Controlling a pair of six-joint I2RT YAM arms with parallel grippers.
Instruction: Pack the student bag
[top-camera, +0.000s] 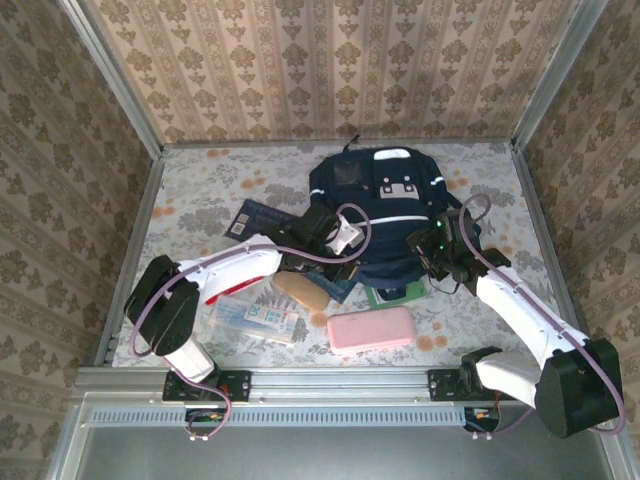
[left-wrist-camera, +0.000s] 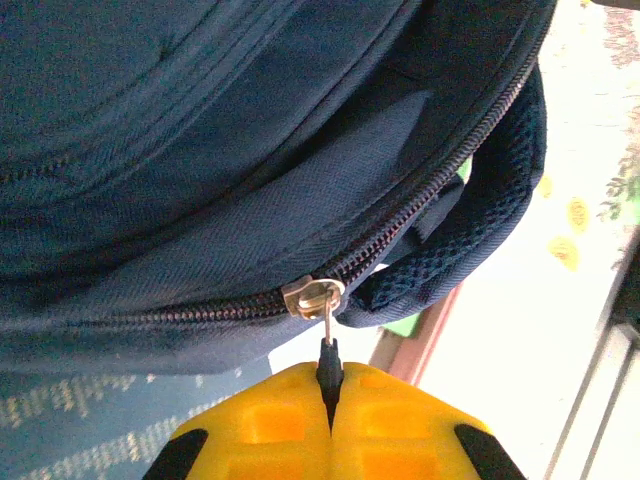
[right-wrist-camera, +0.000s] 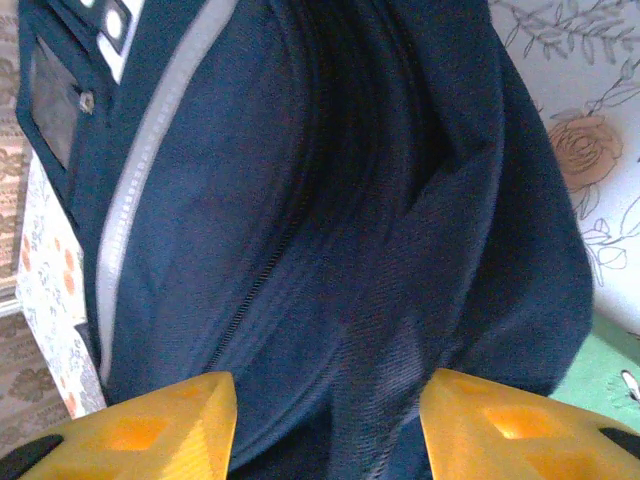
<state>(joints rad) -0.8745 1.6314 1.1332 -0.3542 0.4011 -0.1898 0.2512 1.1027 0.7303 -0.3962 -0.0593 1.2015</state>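
Note:
The navy student bag (top-camera: 385, 210) with white stripes lies flat at the table's back centre. At the bag's near left edge my left gripper (top-camera: 335, 240) is shut on the black zipper pull (left-wrist-camera: 329, 362), which hangs from a brass slider (left-wrist-camera: 312, 297) on the zip. The same gripper's yellow fingers (left-wrist-camera: 270, 425) press together around the pull. My right gripper (top-camera: 440, 250) is at the bag's near right corner, open, with its yellow fingers (right-wrist-camera: 150, 425) spread either side of a fold of the bag's fabric (right-wrist-camera: 330, 300), not clamping it.
Near the front edge lie a pink case (top-camera: 371, 329), a tan oblong case (top-camera: 301, 290) and a pale printed packet (top-camera: 255, 318). A blue book (top-camera: 255, 217) sits left of the bag. A green book (top-camera: 400, 293) pokes out under the bag's near side.

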